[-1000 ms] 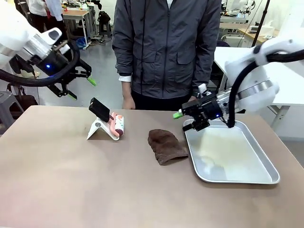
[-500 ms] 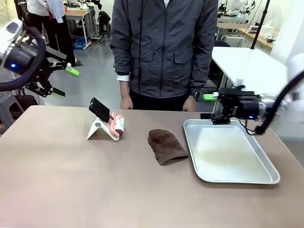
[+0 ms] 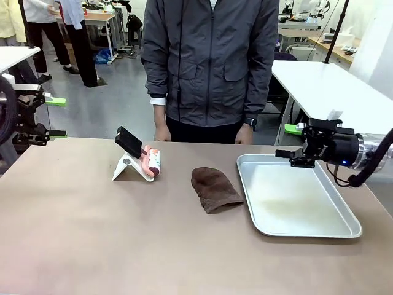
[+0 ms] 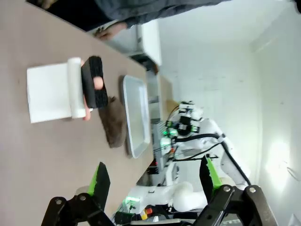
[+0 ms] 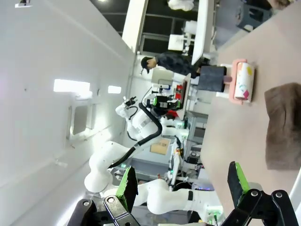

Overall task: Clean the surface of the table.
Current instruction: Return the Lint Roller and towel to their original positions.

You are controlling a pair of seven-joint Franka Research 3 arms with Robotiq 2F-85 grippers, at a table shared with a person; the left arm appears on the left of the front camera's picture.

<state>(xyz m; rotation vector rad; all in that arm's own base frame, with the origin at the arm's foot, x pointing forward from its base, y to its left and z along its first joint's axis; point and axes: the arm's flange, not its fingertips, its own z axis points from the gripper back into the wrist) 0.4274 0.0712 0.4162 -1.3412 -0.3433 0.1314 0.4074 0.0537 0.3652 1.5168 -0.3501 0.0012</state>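
The brown table [image 3: 92,233] fills the foreground. At its centre lies a brown cloth [image 3: 214,189], with a lint roller [image 3: 151,162] on a white stand at 10 o'clock and a steel tray [image 3: 344,230] at 3 o'clock. Both the left gripper [image 3: 54,117] and right gripper [image 3: 288,141] gape wide, empty, the left off the table's edge, the right over the back of the tray. No readable writing.
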